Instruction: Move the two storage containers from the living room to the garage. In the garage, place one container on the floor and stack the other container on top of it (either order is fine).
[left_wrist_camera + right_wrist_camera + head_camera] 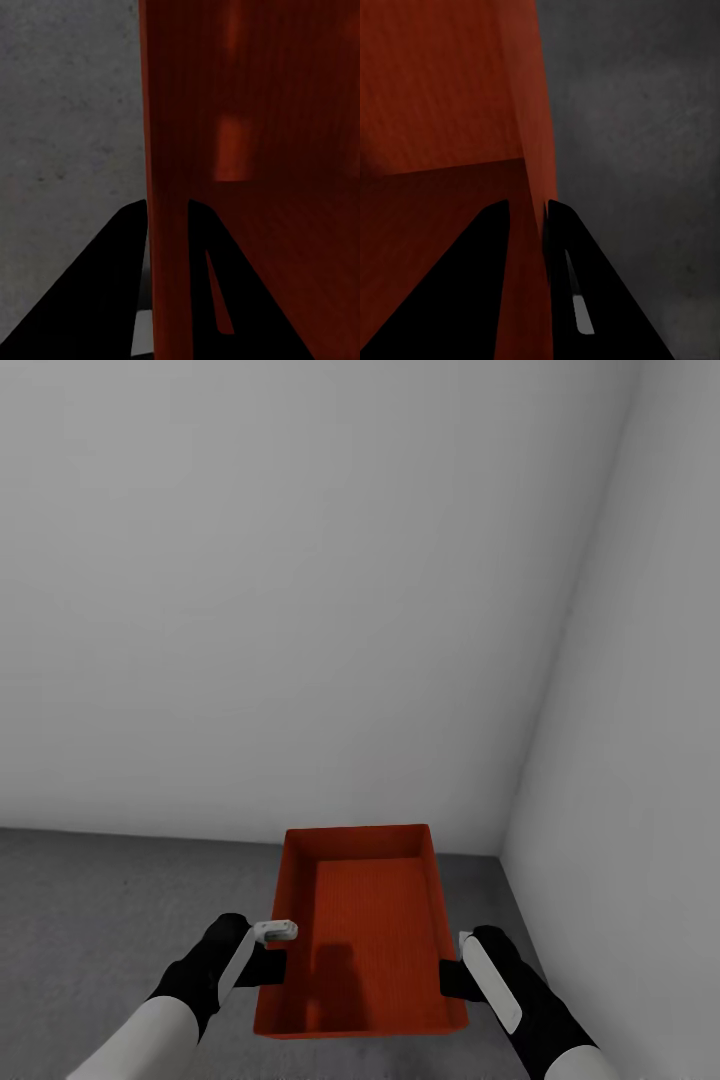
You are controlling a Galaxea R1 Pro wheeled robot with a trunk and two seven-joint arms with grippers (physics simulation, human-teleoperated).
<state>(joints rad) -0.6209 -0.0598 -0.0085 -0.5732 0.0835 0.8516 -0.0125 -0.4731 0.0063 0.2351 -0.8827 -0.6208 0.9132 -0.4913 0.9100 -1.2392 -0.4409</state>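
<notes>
One orange-red storage container (370, 920) hangs in front of me above the dark grey garage floor (100, 900), held by both arms. My left gripper (272, 960) is shut on its left wall (169, 225), one black finger (97, 292) outside and one inside. My right gripper (452, 975) is shut on the right wall (536, 180), with a finger (457, 292) inside the bin. The container is empty, its ribbed bottom showing.
Plain grey-white walls (300, 580) meet in a corner (520, 800) ahead and to the right. Speckled concrete floor (645, 150) runs to the left and beneath the bin.
</notes>
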